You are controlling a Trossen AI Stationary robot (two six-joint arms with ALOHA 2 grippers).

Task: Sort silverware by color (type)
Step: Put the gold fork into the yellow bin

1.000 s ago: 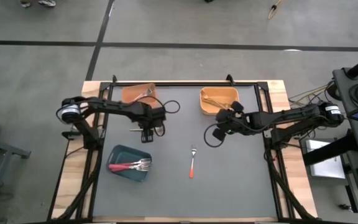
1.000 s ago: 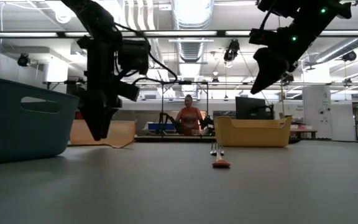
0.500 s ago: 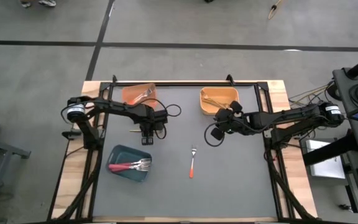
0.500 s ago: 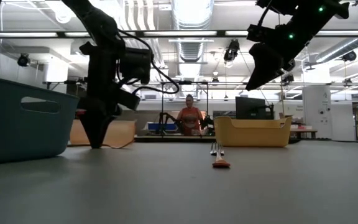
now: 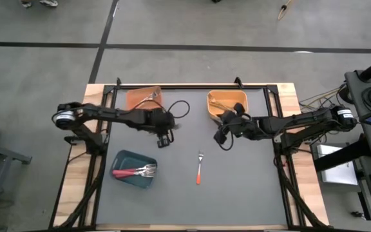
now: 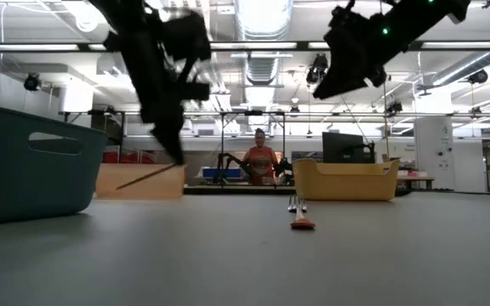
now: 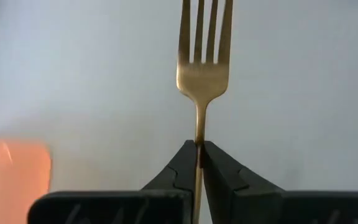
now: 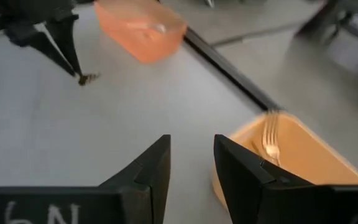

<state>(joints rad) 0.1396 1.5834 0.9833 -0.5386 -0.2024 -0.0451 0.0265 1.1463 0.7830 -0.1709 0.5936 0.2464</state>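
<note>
Left claw pinching gold fork, lifted

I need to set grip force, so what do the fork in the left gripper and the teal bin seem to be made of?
The gold fork, clamped in the left gripper, looks like all metal with a brushed gold finish: one even colour, soft sheen. The teal bin looks like moulded matte plastic, given its smooth wall and cut-out handle slot.

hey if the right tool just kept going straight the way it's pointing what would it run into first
Probably bare table. The right tool, jaws open and empty, aims between the yellow-orange bin beside it and the orange bin farther off. It may clip the yellow-orange bin's corner; depth is unclear.
</note>
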